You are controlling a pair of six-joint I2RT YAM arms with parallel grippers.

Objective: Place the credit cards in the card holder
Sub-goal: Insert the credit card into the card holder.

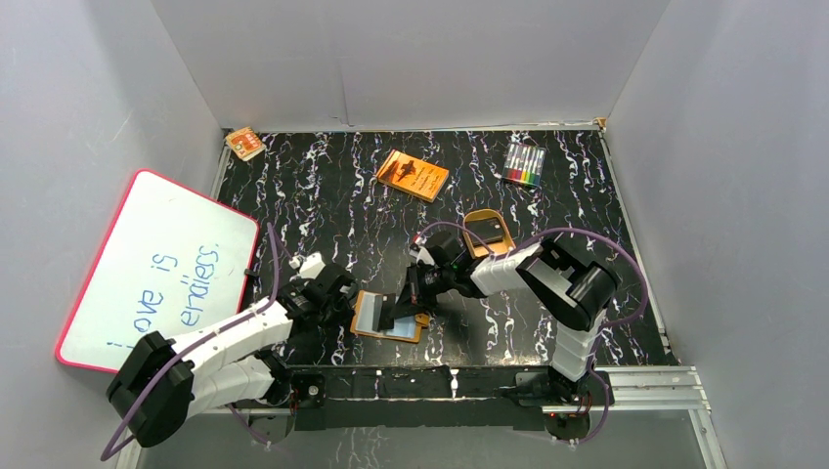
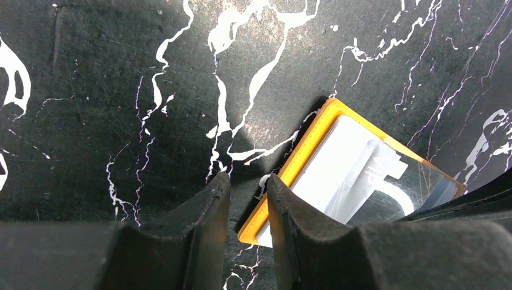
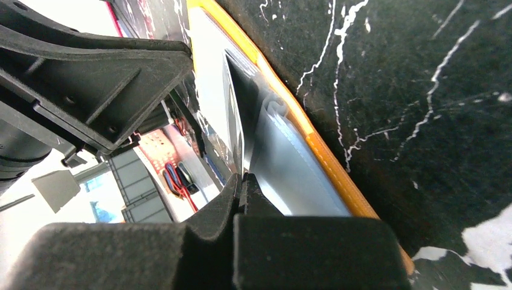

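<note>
The card holder point(image 1: 376, 315) lies open on the black marbled table, orange rim up and pale pockets showing point(image 2: 338, 163). My right gripper point(image 1: 422, 290) is shut on a thin black credit card point(image 1: 403, 311), held on edge with its far end down in the holder's pale pocket point(image 3: 284, 163). In the right wrist view the card point(image 3: 236, 133) runs out from the shut fingertips point(image 3: 243, 176). My left gripper point(image 1: 337, 298) stands at the holder's left edge, slightly open point(image 2: 249, 181). One finger point(image 2: 290, 211) is over the orange corner, the other over the table. Nothing is clamped between them.
A tan oval tray point(image 1: 488, 233) with something dark inside sits behind the right gripper. An orange book point(image 1: 413, 175) and a pack of markers point(image 1: 524, 164) lie further back. A whiteboard point(image 1: 161, 269) leans at the left, with a small orange box point(image 1: 244, 143) in the far left corner.
</note>
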